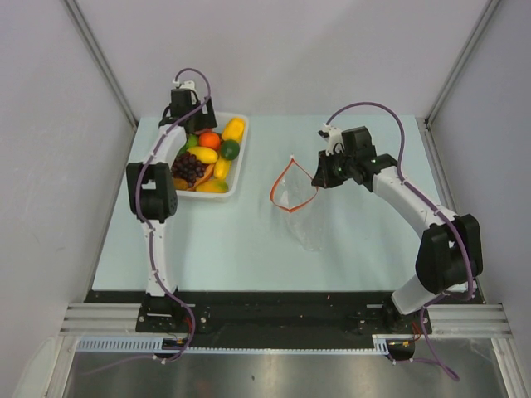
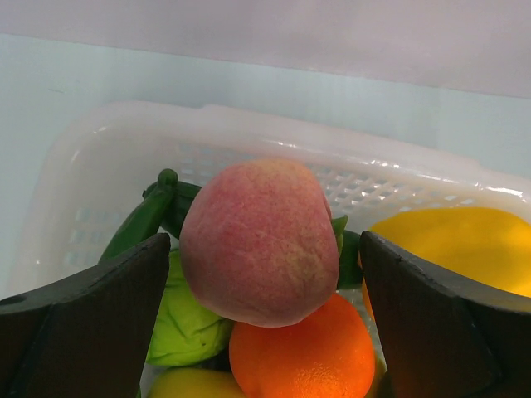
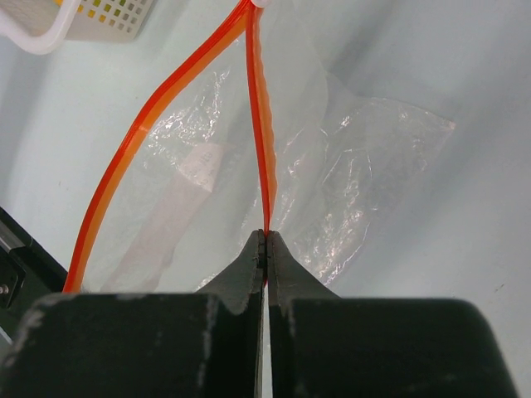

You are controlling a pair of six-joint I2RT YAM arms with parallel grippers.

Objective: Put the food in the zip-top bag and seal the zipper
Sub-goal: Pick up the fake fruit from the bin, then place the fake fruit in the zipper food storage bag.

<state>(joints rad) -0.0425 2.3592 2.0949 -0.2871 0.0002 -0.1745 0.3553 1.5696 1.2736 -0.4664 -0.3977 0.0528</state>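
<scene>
The food lies piled in a white tray (image 1: 240, 168) at the back left: dark grapes (image 1: 189, 168), an orange (image 1: 209, 140) and yellow and green pieces. My left gripper (image 2: 264, 240) is open over the tray. Its fingers stand either side of a pink peach (image 2: 253, 236) without touching it. The peach rests on an orange (image 2: 299, 356), beside a green piece (image 2: 187, 323) and a yellow piece (image 2: 465, 249). The clear zip-top bag (image 1: 300, 217) lies mid-table with its mouth open. My right gripper (image 3: 266, 236) is shut on one side of the zipper (image 3: 259, 124) and holds the mouth up.
The tray's far wall (image 2: 274, 141) rises behind the peach. A corner of the tray (image 3: 91, 25) shows beyond the bag's mouth. The bag's white label patch (image 3: 203, 166) faces up. Grey walls enclose the table on three sides.
</scene>
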